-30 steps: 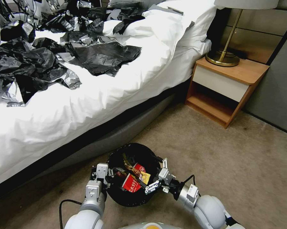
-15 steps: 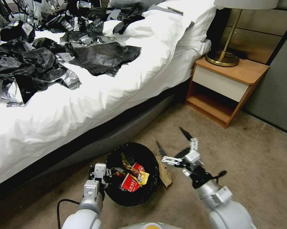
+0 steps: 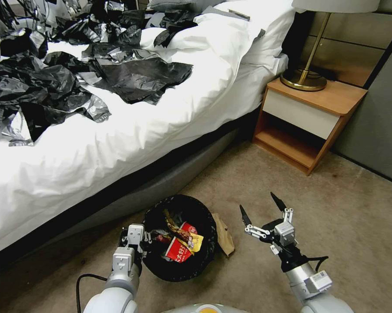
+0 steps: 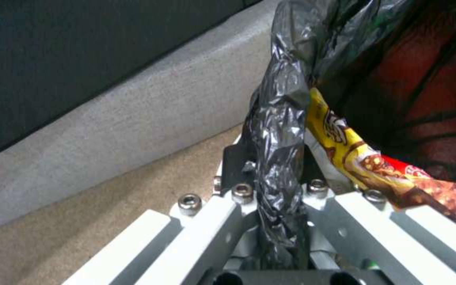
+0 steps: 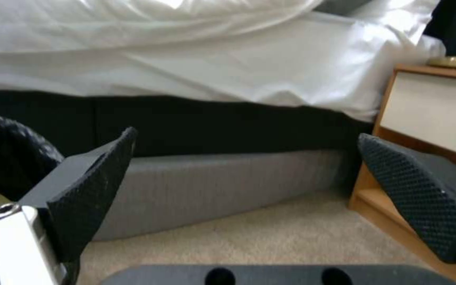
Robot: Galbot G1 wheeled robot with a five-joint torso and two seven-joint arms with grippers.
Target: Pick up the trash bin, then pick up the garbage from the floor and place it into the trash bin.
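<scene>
The trash bin (image 3: 191,204), lined with a black bag, is held just above the carpet beside the bed. My left gripper (image 3: 145,241) is shut on its near-left rim; the left wrist view shows the crumpled liner (image 4: 278,118) pinched between the fingers. Garbage lies inside the bin: a red-white wrapper (image 3: 177,251) and a yellow wrapper (image 3: 196,242), which is also close by (image 4: 344,146). A brown paper bag (image 3: 224,234) rests on the floor against the bin's right side. Right of it, my right gripper (image 3: 260,208) hovers open and empty, its black pads (image 5: 93,198) wide apart.
A white bed (image 3: 117,143) strewn with black plastic bags (image 3: 130,78) runs along the left, with a grey base (image 3: 174,178). A wooden nightstand (image 3: 309,117) with a brass lamp (image 3: 304,78) stands at the back right. Bare carpet (image 3: 335,208) stretches right.
My right gripper has pulled out from over the bin, moved right and stayed wide open. The brown paper bag now shows on the floor beside the bin. The left gripper and the bin held still.
</scene>
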